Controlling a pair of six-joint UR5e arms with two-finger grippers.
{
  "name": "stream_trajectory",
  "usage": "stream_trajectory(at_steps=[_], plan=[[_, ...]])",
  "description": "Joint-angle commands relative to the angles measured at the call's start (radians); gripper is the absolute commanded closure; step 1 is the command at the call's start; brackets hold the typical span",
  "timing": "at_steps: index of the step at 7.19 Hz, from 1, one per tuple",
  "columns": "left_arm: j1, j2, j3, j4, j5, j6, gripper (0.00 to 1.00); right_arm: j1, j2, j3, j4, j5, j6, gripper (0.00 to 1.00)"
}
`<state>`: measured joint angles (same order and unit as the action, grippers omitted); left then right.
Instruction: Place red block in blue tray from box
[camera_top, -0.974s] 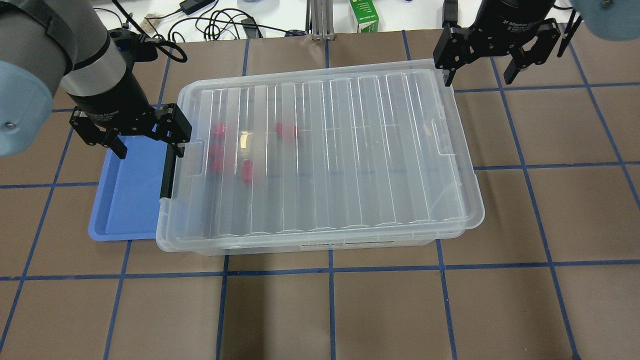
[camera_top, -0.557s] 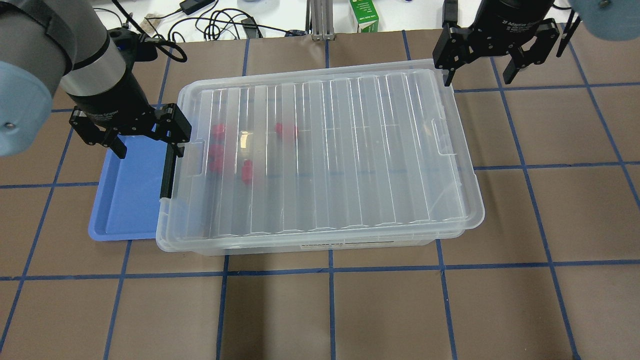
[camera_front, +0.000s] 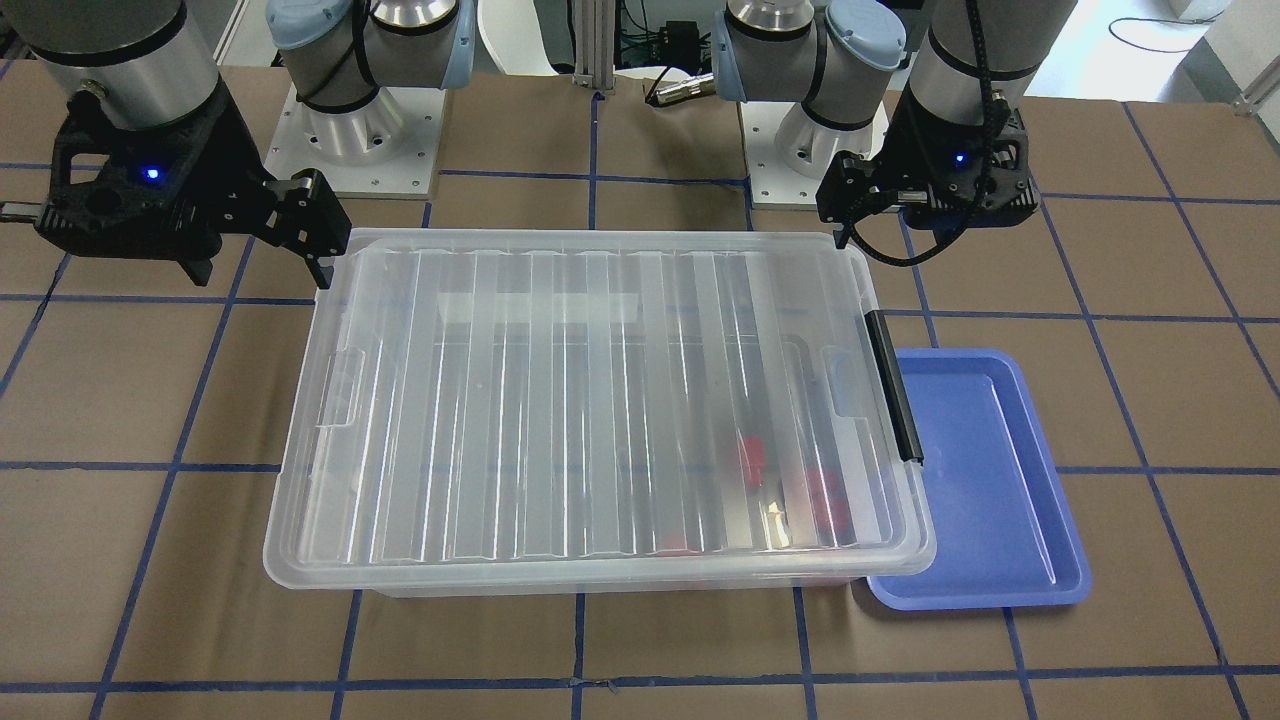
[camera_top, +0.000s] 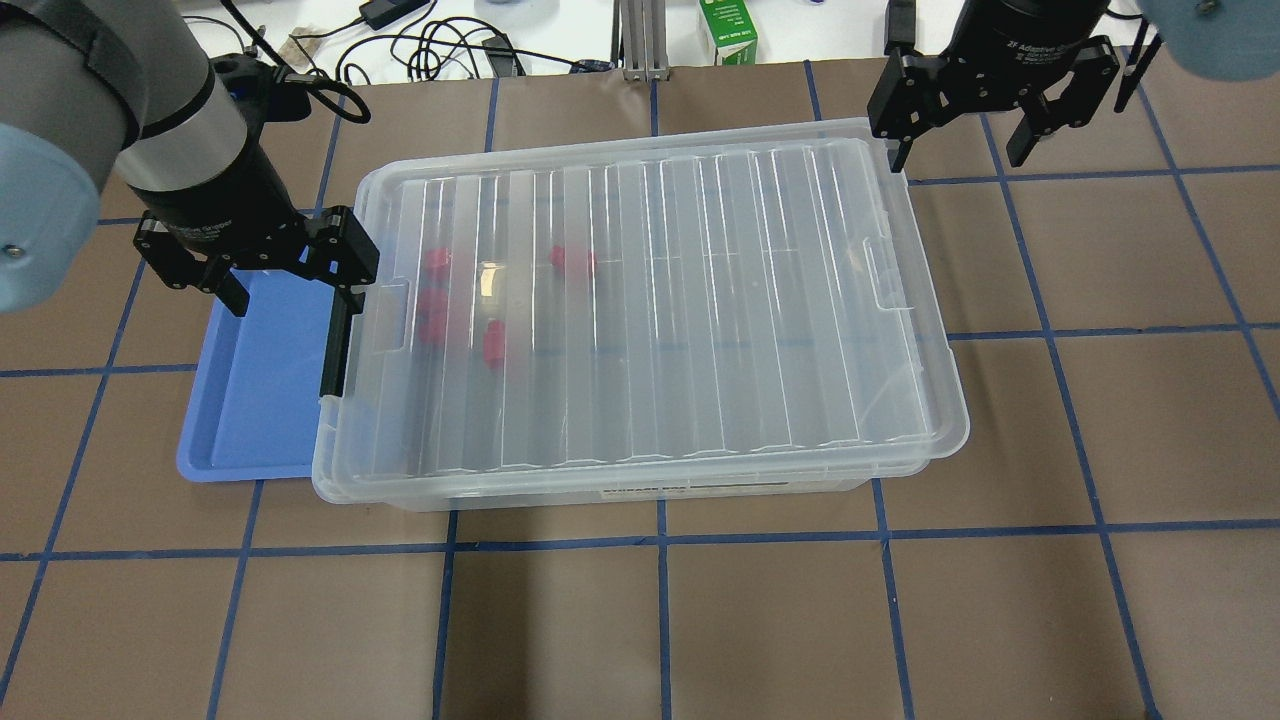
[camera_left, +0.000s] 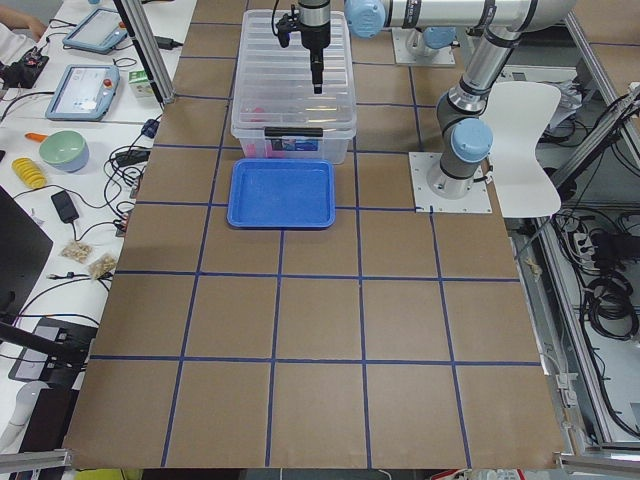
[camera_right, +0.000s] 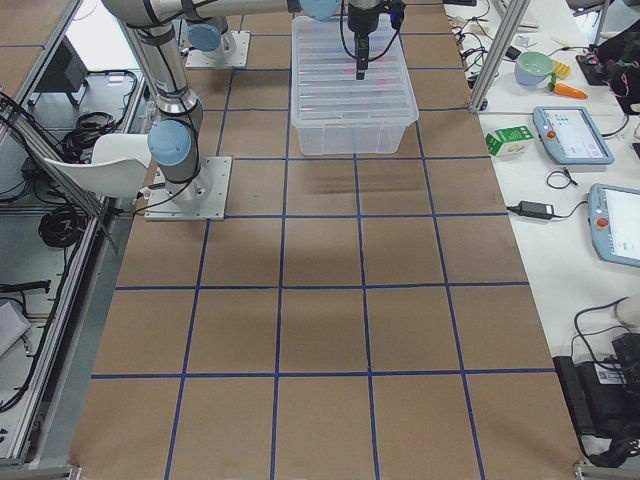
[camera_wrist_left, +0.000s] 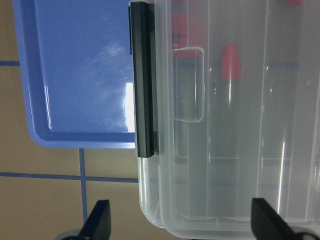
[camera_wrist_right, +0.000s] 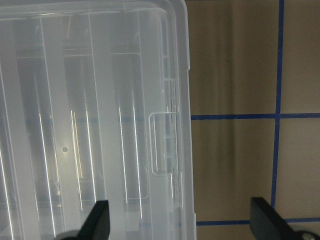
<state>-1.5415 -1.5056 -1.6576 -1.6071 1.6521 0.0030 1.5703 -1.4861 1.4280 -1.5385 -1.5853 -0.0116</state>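
Observation:
The clear box (camera_top: 650, 300) lies lid-on in the table's middle, with a black latch (camera_top: 335, 345) on its left end. Several red blocks (camera_top: 437, 262) show blurred through the lid near that end, also in the front view (camera_front: 752, 458) and the left wrist view (camera_wrist_left: 230, 62). The blue tray (camera_top: 255, 400) is empty, beside the box's left end and partly under its rim. My left gripper (camera_top: 292, 292) is open above the tray's far end and the box's left edge. My right gripper (camera_top: 958, 150) is open above the box's far right corner.
A green carton (camera_top: 728, 30) and cables (camera_top: 430, 45) lie beyond the table's far edge. Blue tape lines grid the brown table top (camera_top: 700, 620). The two arm bases (camera_front: 360, 120) stand behind the box in the front view.
My left gripper has shifted very slightly up and to the left in the overhead view. The right gripper, box, tray and blocks have not visibly moved.

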Motion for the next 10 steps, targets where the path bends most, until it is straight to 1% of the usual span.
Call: stream_trajectory(at_steps=[1, 3, 4, 7, 8, 9, 10], plan=[[0.0, 0.004, -0.001, -0.001, 0.001, 0.0, 0.0, -0.033, 0.003, 0.11, -0.1, 0.004, -0.07, 0.0], [0.0, 0.008, -0.001, -0.001, 0.002, 0.0, 0.0, -0.073, 0.033, 0.329, -0.376, 0.008, -0.073, 0.0], [0.0, 0.01, -0.001, -0.002, 0.005, 0.002, 0.0, -0.073, 0.036, 0.394, -0.488, 0.008, -0.07, 0.0], [0.004, 0.01, 0.002, -0.001, 0.003, 0.002, 0.0, -0.078, 0.041, 0.4, -0.497, 0.005, -0.077, 0.0], [0.006, 0.01, 0.002, -0.001, 0.003, 0.002, 0.0, -0.091, 0.043, 0.404, -0.502, 0.005, -0.105, 0.0], [0.006, 0.008, 0.001, -0.001, 0.005, 0.009, 0.0, -0.12, 0.053, 0.407, -0.503, 0.005, -0.132, 0.0], [0.006, 0.008, 0.001, -0.001, 0.005, 0.012, 0.0, -0.175, 0.061, 0.404, -0.5, 0.005, -0.225, 0.0]])
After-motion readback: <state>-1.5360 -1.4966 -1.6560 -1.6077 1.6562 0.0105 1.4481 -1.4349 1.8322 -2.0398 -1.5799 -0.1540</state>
